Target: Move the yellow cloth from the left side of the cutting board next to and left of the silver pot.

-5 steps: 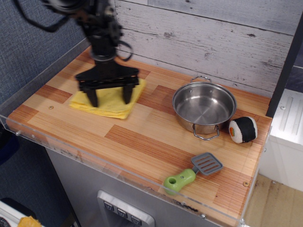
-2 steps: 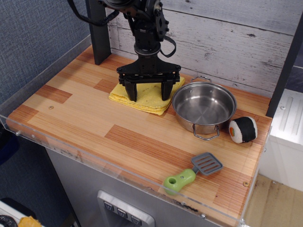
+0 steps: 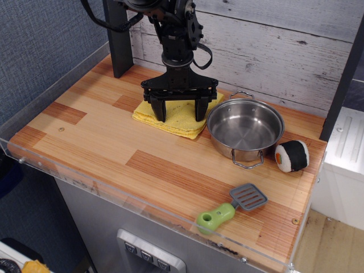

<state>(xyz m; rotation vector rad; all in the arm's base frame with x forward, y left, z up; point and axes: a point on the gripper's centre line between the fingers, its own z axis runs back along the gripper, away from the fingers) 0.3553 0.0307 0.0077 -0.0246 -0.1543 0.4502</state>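
Observation:
The yellow cloth lies flat on the cutting board, next to and left of the silver pot, its right corner close to the pot's rim. My gripper hangs straight over the cloth with its two black fingers spread wide apart; the fingertips stand at the cloth's surface near its left and right parts. The gripper is open and holds nothing. The cloth's back part is hidden behind the gripper.
A toy sushi roll lies right of the pot. A grey-and-green toy spatula lies near the front right edge. A black post stands at the back left. A clear acrylic rim runs along the board's front edge.
The gripper and the cloth moved right, from the board's left-middle to beside the pot. In the last half second they barely shifted; the fingers stay spread over the cloth.

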